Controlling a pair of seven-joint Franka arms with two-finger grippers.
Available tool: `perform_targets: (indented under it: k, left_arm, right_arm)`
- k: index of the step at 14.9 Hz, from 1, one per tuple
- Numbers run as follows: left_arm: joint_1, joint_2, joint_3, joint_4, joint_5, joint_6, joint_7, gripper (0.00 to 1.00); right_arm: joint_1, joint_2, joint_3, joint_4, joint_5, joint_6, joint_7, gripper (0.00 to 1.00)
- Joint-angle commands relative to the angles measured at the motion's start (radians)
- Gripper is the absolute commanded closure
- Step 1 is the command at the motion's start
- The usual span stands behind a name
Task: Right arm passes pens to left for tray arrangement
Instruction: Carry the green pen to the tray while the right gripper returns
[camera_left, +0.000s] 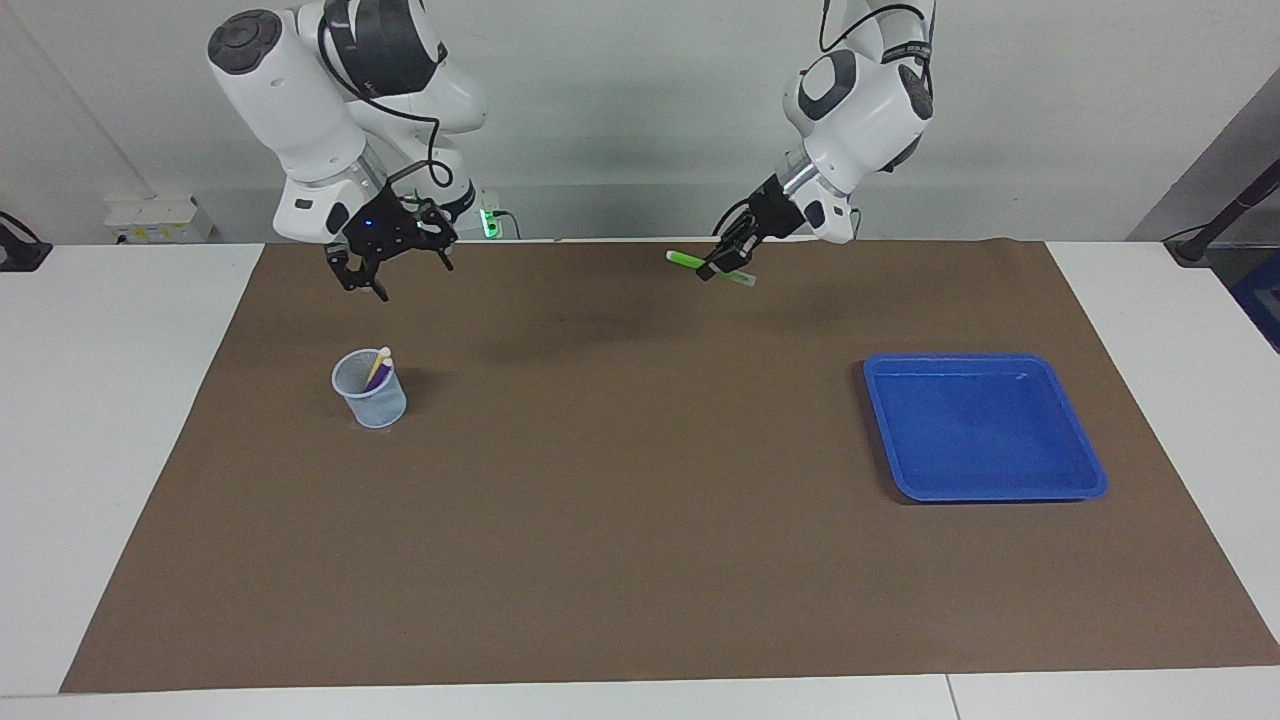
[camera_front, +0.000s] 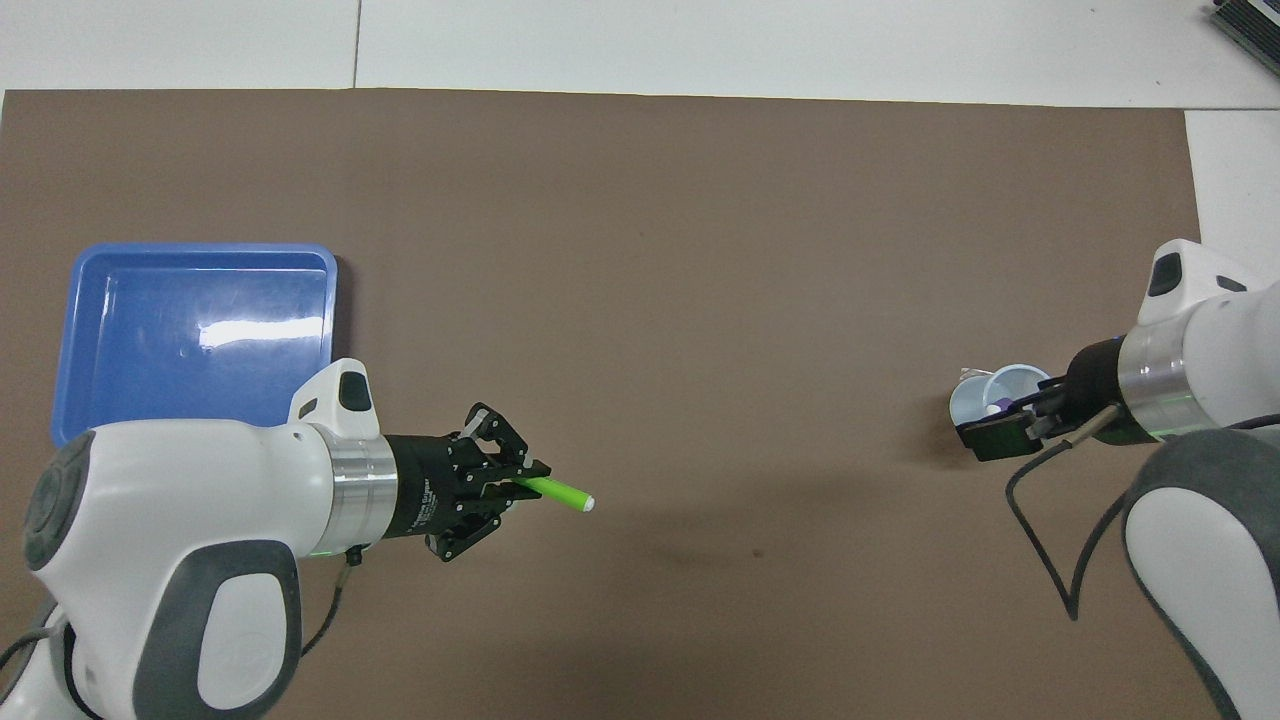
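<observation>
My left gripper (camera_left: 722, 263) is shut on the green pen (camera_left: 685, 258), which it holds nearly level in the air over the brown mat, at the robots' edge of it. In the overhead view the green pen (camera_front: 556, 492) sticks out of the left gripper (camera_front: 520, 484) toward the table's middle. The blue tray (camera_left: 980, 430) lies empty toward the left arm's end. My right gripper (camera_left: 398, 276), blue light at its base, hangs open and empty high over the pale cup (camera_left: 370, 397). The yellow and purple pens (camera_left: 379, 366) stand in that cup.
A brown mat (camera_left: 640, 520) covers most of the white table (camera_left: 120, 420). A white box (camera_left: 160, 218) sits at the table's edge near the right arm's base. In the overhead view the right gripper (camera_front: 992, 437) overlaps the cup (camera_front: 1000, 392).
</observation>
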Motion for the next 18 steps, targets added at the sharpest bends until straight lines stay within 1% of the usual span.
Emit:
perform_targets:
  k: [1,3,6,8,10,11,13,15,17,18]
  left_arm:
    - [0.119,-0.006,-0.001,0.051,0.117,-0.189,0.232,1.00]
    - [0.177,-0.009,0.001,0.056,0.201,-0.252,0.407,1.00]
    - [0.248,-0.010,0.001,0.057,0.332,-0.305,0.624,1.00]
    - [0.297,-0.010,-0.001,0.057,0.434,-0.311,0.757,1.00]
    - [0.341,0.002,-0.001,0.056,0.522,-0.299,0.886,1.00]
    - [0.355,0.016,-0.001,0.060,0.572,-0.294,0.935,1.00]
    - [0.387,0.071,-0.001,0.094,0.648,-0.283,1.027,1.00]
    - [0.420,0.132,-0.001,0.132,0.689,-0.269,1.064,1.00]
    - [0.444,0.174,-0.001,0.132,0.689,-0.202,1.068,1.00]
    - [0.450,0.197,-0.001,0.132,0.691,-0.176,1.069,1.00]
  right_arm:
    - [-0.031,-0.038,0.018,-0.075,-0.052,0.008,-0.003,0.00]
    - [-0.075,-0.047,0.018,-0.116,-0.052,0.035,0.033,0.00]
    - [-0.137,-0.034,0.018,-0.175,-0.053,0.109,0.050,0.00]
    - [-0.138,-0.018,0.018,-0.218,-0.053,0.164,0.058,0.01]
    - [-0.140,0.027,0.018,-0.224,-0.059,0.190,0.142,0.14]
    - [-0.138,0.047,0.019,-0.224,-0.061,0.199,0.177,0.17]
    - [-0.140,0.090,0.019,-0.222,-0.061,0.213,0.254,0.32]
    - [-0.140,0.115,0.019,-0.222,-0.064,0.252,0.257,0.33]
    - [-0.131,0.126,0.019,-0.224,-0.090,0.275,0.251,0.37]
    - [-0.128,0.133,0.021,-0.224,-0.117,0.279,0.242,0.37]
